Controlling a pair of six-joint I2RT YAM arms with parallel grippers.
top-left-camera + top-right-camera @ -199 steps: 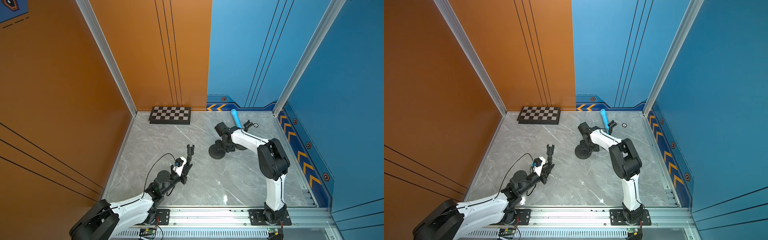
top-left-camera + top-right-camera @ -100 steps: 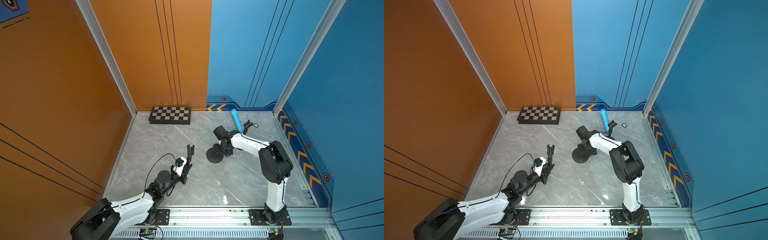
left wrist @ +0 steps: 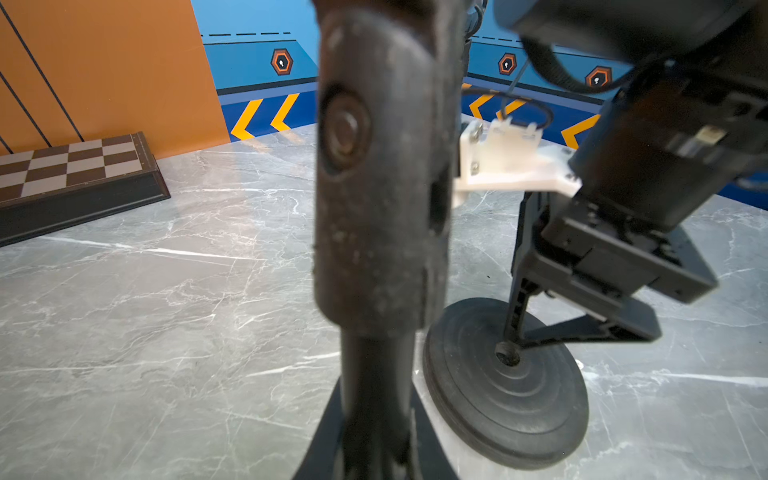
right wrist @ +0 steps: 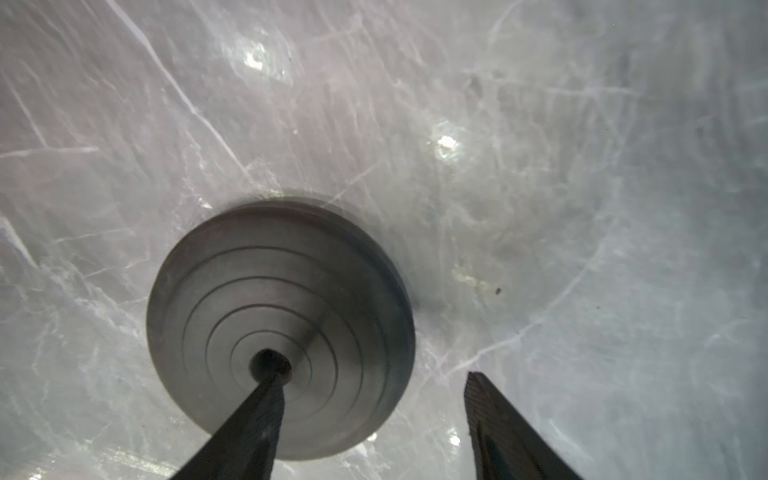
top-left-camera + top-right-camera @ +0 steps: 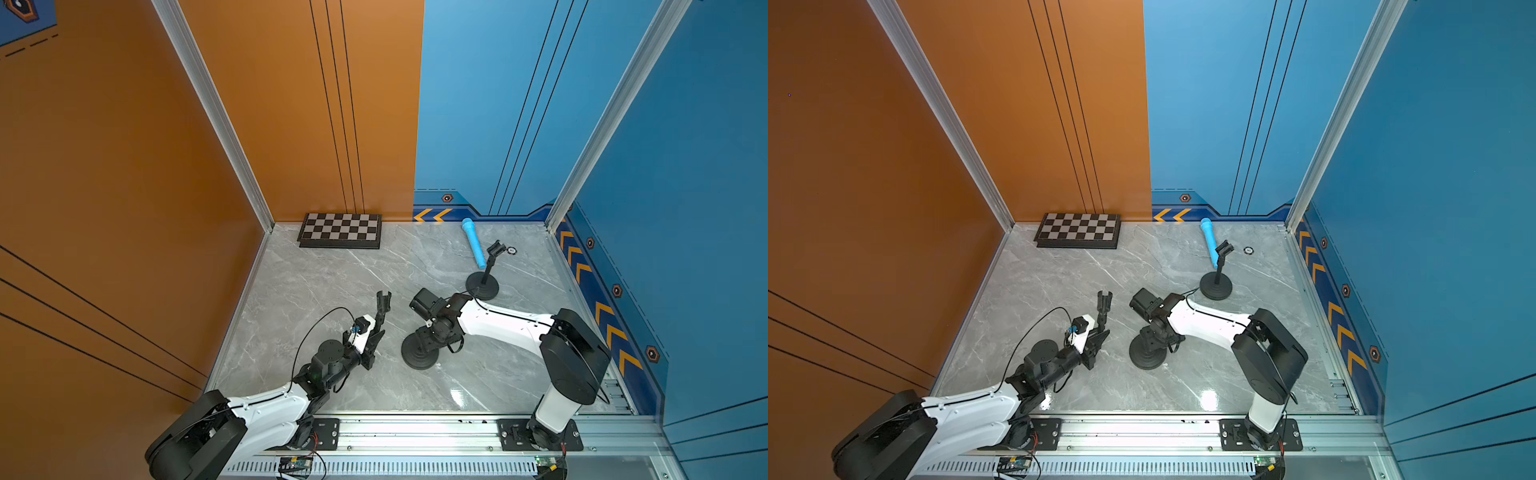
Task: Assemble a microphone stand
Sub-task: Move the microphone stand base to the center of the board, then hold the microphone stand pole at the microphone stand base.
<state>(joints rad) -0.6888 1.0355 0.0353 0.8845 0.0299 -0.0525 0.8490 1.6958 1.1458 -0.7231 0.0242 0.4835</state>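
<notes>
The left end effector (image 5: 376,332) grasps the pole (image 5: 382,304), which stands near upright. The base (image 5: 415,359) lies just beside it, hole up, under the right end effector (image 4: 370,376), which is still dragging it with a fingertip in the hole.

A grey marble-patterned tabletop (image 5: 311,291) is seen from above. A chessboard (image 5: 340,231) lies flat at its far edge. Right of the chessboard lies a blue microphone (image 5: 473,243), then a small ring (image 5: 510,250). Nearer than the chessboard and to its right stands an assembled black stand (image 5: 476,289). Nearer still rests a loose round black base (image 5: 419,355).
</notes>
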